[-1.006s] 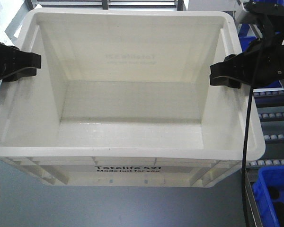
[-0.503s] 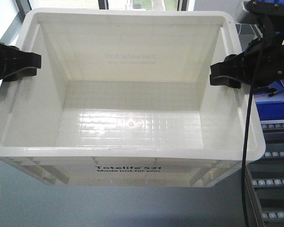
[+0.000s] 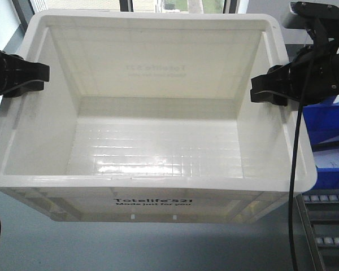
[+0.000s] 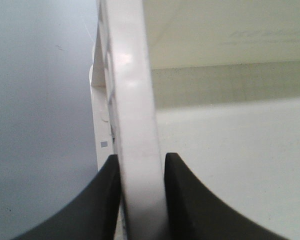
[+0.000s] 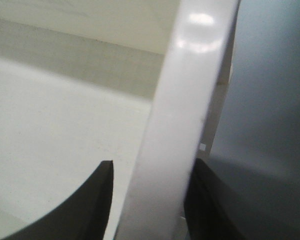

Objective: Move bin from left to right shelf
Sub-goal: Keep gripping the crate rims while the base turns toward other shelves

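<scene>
Bin: the white bin [image 3: 152, 144] is open-topped and empty. It fills the front view and is held by its two short-side rims above a grey floor [image 3: 22, 243].
Long axis: it runs left to right across the view, from one gripper to the other.
Left gripper [image 3: 38, 76]: the jaws are drawn in narrow, with the left rim clamped between both fingers. This is seen close in the left wrist view [image 4: 141, 167].
Right gripper [image 3: 264, 90]: the jaws are narrow around the right rim [image 5: 150, 175]. The outer finger is pressed to the rim, while a sliver of wall shows beside the inner finger's tip.
Relation for the move: the bin lies between the two arms, neither nearer than the other. A shift to the right is judged to need both arms carried together, so that the rims are not twisted.
Right side: blue bins [image 3: 327, 130] and a roller shelf [image 3: 327, 240] are seen just beyond the right rim.
Hidden: the underside of the bin is covered, so whether anything supports it cannot be told. The right shelf is cut off at the frame edge, and a free place on it cannot be made out.
</scene>
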You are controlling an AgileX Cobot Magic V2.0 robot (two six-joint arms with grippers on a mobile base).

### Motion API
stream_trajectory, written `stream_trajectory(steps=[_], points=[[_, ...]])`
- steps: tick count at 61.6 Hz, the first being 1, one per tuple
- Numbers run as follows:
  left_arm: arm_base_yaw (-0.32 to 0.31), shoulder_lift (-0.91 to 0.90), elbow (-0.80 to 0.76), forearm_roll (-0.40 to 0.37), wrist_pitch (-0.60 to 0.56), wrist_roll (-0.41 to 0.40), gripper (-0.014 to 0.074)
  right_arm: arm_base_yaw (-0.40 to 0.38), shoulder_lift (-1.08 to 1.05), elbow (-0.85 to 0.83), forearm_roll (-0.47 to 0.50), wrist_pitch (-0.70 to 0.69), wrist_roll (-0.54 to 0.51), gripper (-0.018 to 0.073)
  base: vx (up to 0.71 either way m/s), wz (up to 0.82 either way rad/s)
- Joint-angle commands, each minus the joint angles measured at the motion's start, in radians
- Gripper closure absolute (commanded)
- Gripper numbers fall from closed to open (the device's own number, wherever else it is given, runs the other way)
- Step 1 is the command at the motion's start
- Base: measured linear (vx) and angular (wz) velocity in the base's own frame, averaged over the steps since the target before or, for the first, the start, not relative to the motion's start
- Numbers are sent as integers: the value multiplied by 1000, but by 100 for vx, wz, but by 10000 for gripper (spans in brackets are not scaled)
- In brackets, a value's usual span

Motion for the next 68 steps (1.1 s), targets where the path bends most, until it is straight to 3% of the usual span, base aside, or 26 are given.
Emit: stream_trajectory(steps=[1,37,68], points=[[-5,-38,-40,-16,-128,15,604,-3,-45,-36,41,-43,-56,564,48,9],[-5,-38,-40,-16,-130,15,604,-3,-45,-36,40,-44,-56,564,47,21],[-5,-30,-40,-16,-131,15,604,-3,-45,-36,39,-44,-56,564,35,51]])
